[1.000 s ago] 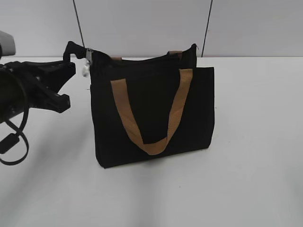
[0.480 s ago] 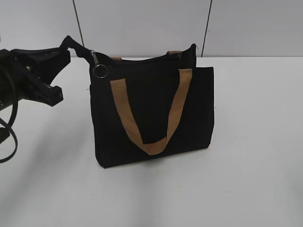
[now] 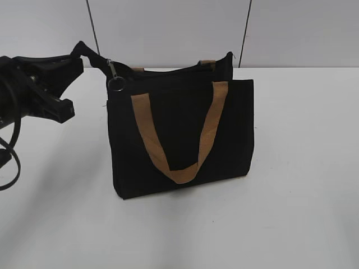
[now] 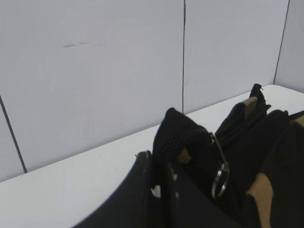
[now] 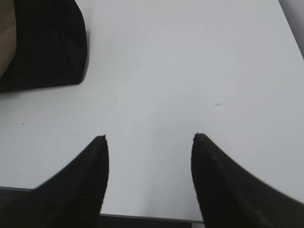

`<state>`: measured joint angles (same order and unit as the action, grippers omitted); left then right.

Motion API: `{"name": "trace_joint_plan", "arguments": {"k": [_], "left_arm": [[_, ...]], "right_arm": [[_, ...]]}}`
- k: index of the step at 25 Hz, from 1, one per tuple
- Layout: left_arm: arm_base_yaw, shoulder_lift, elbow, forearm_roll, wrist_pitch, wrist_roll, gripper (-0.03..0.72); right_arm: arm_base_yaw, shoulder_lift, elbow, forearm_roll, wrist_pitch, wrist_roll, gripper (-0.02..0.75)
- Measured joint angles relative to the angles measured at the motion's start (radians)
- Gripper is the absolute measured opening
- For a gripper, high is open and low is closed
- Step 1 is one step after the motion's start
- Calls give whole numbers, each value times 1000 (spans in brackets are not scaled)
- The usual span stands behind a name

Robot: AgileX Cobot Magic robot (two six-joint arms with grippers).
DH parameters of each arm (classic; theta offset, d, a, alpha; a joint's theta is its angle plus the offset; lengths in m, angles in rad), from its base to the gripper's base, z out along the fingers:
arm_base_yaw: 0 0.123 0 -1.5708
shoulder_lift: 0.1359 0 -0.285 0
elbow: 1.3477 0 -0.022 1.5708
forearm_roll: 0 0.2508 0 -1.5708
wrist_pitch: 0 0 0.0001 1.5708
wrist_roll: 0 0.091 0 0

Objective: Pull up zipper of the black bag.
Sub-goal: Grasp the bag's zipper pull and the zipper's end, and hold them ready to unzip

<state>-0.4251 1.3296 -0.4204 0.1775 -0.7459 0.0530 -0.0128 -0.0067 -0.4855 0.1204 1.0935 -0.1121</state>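
Observation:
The black bag stands upright mid-table with a tan U-loop handle on its front. The zipper runs along its top edge, with the silver slider and ring pull at the left end. My left gripper is shut on the zipper's black fabric end, which sticks out up-left of the bag. In the left wrist view the gripper pinches that fabric end, and the ring pull hangs just beyond. My right gripper is open and empty over bare table; a bag corner lies at top left.
The white table surrounds the bag. A white panelled wall stands close behind the bag. A black cable loop hangs under the left arm. The right arm does not show in the exterior view.
My left gripper has moved up and left, drawing the zipper's fabric end taut. The ring pull has dropped to hang beside the bag's top left corner. Little differs over the last half second.

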Motion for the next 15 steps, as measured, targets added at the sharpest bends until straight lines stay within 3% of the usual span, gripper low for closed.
{"name": "trace_joint_plan", "arguments": {"k": [6, 15], "left_arm": [[0, -11, 0, 9, 20, -22, 18], [0, -11, 0, 13, 46, -22, 17]], "right_arm": [[0, 168, -9, 177, -35, -118, 435], [47, 616, -70, 701, -149, -674, 434]]}}
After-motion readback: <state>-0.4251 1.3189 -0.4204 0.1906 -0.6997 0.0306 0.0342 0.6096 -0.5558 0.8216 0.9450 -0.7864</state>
